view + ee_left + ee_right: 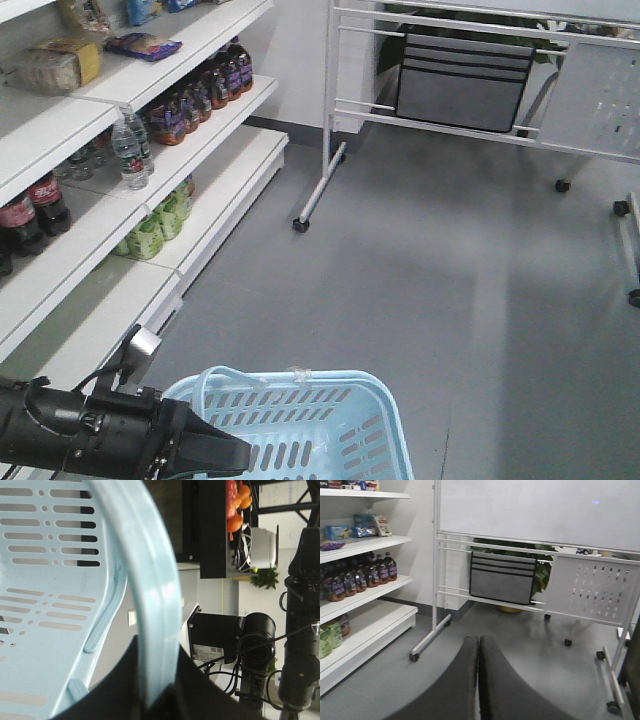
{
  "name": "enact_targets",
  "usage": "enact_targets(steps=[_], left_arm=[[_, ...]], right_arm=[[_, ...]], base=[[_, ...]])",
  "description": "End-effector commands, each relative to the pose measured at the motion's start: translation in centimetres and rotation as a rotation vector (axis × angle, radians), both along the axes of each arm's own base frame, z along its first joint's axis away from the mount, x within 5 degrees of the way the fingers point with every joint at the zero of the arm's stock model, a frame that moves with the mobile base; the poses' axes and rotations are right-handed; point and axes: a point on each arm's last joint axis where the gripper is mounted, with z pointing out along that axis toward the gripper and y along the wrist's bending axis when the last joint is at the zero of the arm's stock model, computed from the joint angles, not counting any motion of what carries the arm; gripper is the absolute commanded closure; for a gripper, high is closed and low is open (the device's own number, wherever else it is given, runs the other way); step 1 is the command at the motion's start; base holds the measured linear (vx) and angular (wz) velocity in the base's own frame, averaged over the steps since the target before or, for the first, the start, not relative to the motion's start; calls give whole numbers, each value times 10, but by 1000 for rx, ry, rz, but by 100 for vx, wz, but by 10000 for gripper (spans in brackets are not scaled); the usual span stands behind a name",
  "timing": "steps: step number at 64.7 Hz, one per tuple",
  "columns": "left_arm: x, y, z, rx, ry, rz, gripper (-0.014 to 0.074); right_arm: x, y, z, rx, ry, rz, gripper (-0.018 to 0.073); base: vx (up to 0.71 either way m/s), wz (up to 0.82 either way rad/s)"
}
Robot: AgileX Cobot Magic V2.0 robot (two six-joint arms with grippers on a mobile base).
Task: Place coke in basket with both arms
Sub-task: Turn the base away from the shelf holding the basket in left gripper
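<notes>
Nearest the front camera, the black left gripper (225, 455) juts in from the lower left edge and meets the left rim of the light blue basket (330, 378). In the left wrist view the basket's loop handle runs down between the two dark fingers, so the jaws are clamped on the handle. The rim lies just beside the handle. The basket sits at the bottom of the front view, slotted walls showing, above the grey floor (420, 280). In the right wrist view the right gripper (478, 675) hangs over the same floor, jaws pressed together, finger against finger.

White shelving (215, 105) runs along the left wall. A wheeled whiteboard (535, 510) stands at the far side of the floor, with a grey pouch (502, 577) hung on its frame and a perforated panel (590, 592) just beside the pouch. Leaves of a potted plant (543, 572) show behind them. The shelves carry a row of dark juice bottles (200, 95), clear water bottles (130, 150) and cola bottles with red labels (35, 205). Green packs (160, 225) stand on a lower shelf.
</notes>
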Motion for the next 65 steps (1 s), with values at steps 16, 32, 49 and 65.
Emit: enact_targets(steps=[16, 32, 49, 65], left_arm=[[1, -5, 21, -125, -47, -14, 603], [1, -5, 21, -125, -47, -14, 603], [1, -5, 21, -125, -47, -14, 603], [1, -5, 21, -125, -47, -14, 603]], right_arm=[[-1, 0, 4, -9, -77, -3, 568], [-1, 0, 4, -9, -77, -3, 568], [-1, 0, 4, -9, -78, -2, 568], [-1, 0, 4, -9, -77, -3, 568]], base=[[0, -36], [1, -31], [2, -32], [3, -34]])
